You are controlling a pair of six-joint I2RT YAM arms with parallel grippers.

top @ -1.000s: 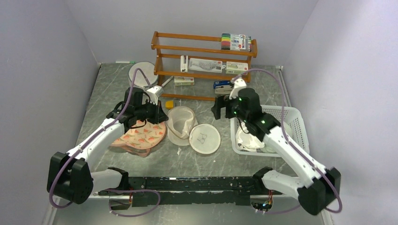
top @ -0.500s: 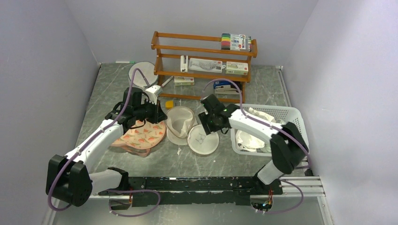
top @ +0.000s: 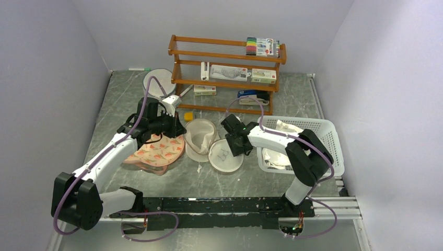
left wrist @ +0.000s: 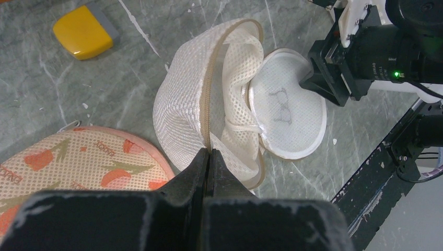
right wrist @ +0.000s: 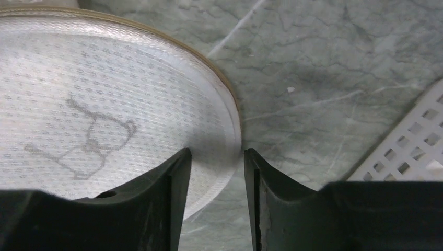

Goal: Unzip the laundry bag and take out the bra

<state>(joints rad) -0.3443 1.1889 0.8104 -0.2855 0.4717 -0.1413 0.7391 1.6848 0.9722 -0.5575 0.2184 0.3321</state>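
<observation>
Grey marble tabletop (top: 172,180) bears the laundry bag (left wrist: 183,104) mid-table, zip edge pinched by the left gripper (left wrist: 208,156), right gripper (right wrist: 216,162) spread astride the rim of its flat disc (right wrist: 78,104), insides hidden by folded mesh.

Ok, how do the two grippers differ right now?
The left gripper is shut, pinching the zip edge of the domed half; the right gripper is open, straddling the rim of the flat disc. The left sits by the peach case, the right by the basket. Both are at the same laundry bag.
</observation>
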